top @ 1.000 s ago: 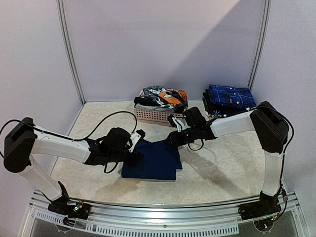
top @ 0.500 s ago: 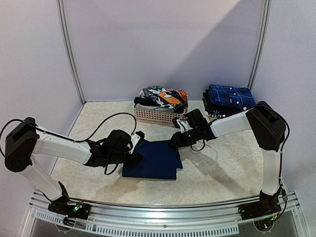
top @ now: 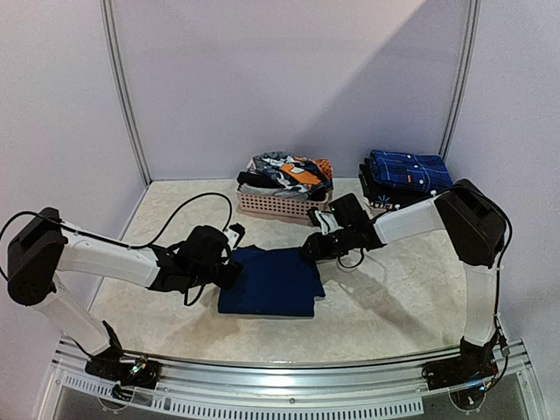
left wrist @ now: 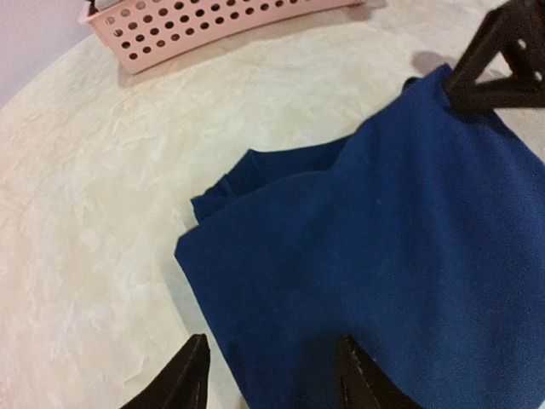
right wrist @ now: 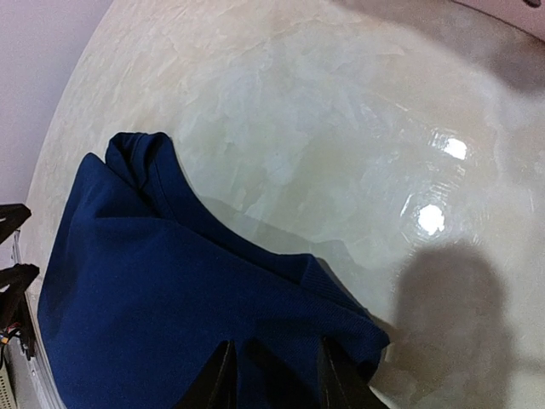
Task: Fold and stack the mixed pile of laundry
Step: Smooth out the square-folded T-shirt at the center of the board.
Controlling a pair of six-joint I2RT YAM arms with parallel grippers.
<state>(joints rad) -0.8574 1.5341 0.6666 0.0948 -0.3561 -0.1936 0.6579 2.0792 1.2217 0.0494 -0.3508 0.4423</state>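
A navy garment (top: 269, 282) lies folded flat on the table between both arms, also seen in the left wrist view (left wrist: 383, 239) and the right wrist view (right wrist: 153, 281). My left gripper (top: 227, 265) (left wrist: 272, 375) is open at the garment's left edge, one finger over the cloth and one over bare table. My right gripper (top: 308, 249) (right wrist: 277, 375) is part open at the garment's far right corner, with cloth between its fingers. The rest of the mixed laundry pile (top: 289, 171) fills the pink basket (top: 276, 206) behind.
A folded stack with a blue plaid piece on top (top: 407, 171) sits at the back right, beside the basket. The basket's perforated wall (left wrist: 213, 25) shows at the top of the left wrist view. Purple walls enclose the table on three sides.
The left gripper has drawn back slightly to the left, to the garment's edge. The navy garment's left side now lies flatter. The right gripper stays part open at the corner.
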